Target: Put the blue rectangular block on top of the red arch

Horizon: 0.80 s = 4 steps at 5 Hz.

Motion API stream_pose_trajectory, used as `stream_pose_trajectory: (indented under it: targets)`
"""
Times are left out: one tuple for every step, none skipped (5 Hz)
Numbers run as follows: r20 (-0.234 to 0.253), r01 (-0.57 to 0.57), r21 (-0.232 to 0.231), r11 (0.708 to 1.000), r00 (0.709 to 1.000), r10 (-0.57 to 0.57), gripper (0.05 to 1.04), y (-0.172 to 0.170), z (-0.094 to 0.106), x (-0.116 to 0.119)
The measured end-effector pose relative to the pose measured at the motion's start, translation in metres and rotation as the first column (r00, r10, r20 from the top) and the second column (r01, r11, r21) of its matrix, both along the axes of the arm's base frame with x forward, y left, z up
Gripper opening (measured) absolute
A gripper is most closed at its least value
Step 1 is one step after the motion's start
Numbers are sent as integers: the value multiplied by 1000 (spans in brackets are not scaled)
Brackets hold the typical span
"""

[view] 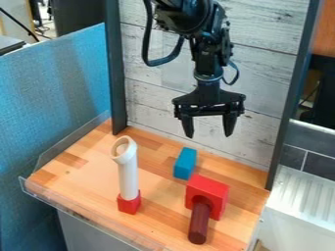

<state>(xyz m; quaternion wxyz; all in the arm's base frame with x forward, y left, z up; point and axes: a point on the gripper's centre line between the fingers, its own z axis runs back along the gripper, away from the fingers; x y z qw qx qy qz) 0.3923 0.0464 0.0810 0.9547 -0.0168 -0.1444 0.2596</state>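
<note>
A: How should the pick go?

B: Nearest, the dark red cylinder [200, 226] juts from the red arch [216, 192], so I'd keep clear of both. Just behind the arch sits the blue block [185, 163]. Above the board's far side hangs the gripper [208, 136], jaws wide apart, holding nothing. Line it up across the block's narrow width, lower straight, close gently.

A: And the count?

B: One cylinder, one arch, one red cube [129, 203] under one white tube [128, 174], one blue block, one gripper.
</note>
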Motion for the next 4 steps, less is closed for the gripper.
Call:
stream_pose_trajectory:
  targets:
    - [-43,-4,-5,1000,999,4,1001,0,-17,-2]
    - [-74,-21,29,999,997,23,1001,10,-39,2]
    - [-83,-49,115,992,995,58,1001,29,-52,16]
    - [-114,9,179,984,993,12,1001,38,-62,22]
